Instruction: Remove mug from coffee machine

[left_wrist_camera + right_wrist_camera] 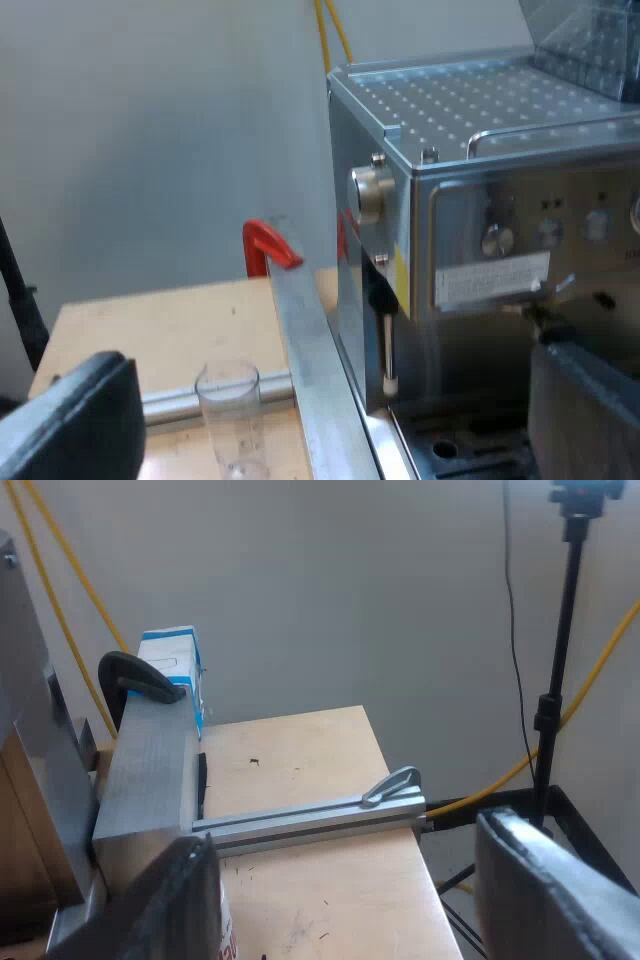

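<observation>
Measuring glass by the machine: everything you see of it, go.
The measuring glass is a clear, straight-walled cylinder with faint marks on its wall, upright and seemingly empty. It stands on the pale wooden table beside a metal rail, apart from the espresso machine; whether it touches the rail is unclear. Nothing grips it.

Silver espresso machine (470,200) with dotted top, clear measuring glass (232,415), perhaps a red clamp (265,245).

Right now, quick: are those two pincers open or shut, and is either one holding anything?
Left pincer: open, holding nothing.
Right pincer: open, holding nothing.
</observation>
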{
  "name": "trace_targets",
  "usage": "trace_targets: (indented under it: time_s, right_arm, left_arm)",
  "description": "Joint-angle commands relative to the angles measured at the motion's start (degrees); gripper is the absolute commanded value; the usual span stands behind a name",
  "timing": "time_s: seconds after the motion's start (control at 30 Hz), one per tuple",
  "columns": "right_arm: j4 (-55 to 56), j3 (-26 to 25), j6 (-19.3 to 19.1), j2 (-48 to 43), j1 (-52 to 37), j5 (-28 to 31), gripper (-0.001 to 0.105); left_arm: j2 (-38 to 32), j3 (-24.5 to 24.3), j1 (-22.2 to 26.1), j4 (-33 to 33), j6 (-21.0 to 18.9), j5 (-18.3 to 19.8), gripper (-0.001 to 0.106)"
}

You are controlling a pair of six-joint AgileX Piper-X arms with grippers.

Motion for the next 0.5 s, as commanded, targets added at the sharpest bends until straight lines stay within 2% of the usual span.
trace_targets:
  time_s: [0.03,0.27,0.37,0.5]
  right_arm:
    - [-1.34,0.58,-0.28,-2.35,-0.17,-0.04,0.058]
    - [-2.12,2.71,-0.1,-2.36,-0.17,-0.36,0.058]
    - [-2.08,4.32,-0.1,-2.36,-0.17,-0.8,0.058]
    - [-1.96,6.83,-0.1,-2.36,-0.17,-3.22,0.058]
  left_arm:
    - [-6.43,0.45,0.02,0.37,0.55,-0.8,0.08]
    - [-8.0,1.19,0.02,8.57,0.55,-1.85,0.08]
    - [-8.0,2.48,0.02,8.97,0.1,-2.57,0.08]
    - [-8.0,6.01,0.02,6.3,-0.44,-2.56,0.08]
